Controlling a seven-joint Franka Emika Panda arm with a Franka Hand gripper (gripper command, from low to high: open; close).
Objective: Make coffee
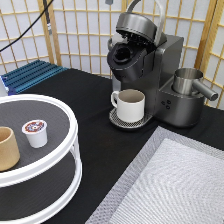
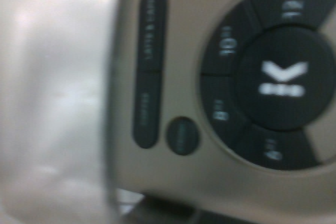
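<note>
The exterior view shows just a fingertip of the end effector, so whether it is spread or pressed together cannot be told. The wrist view sits close over the coffee machine's (image 1: 150, 65) dark round button panel (image 2: 281, 85), its lid raised. The coffee pod (image 1: 35, 132) stands well away on the upper shelf of the white turntable (image 1: 70, 150), beside a tan cup (image 1: 7, 148). A white mug (image 1: 130, 104) stands under the spout; black worktop (image 1: 100, 145) lies open between
</note>
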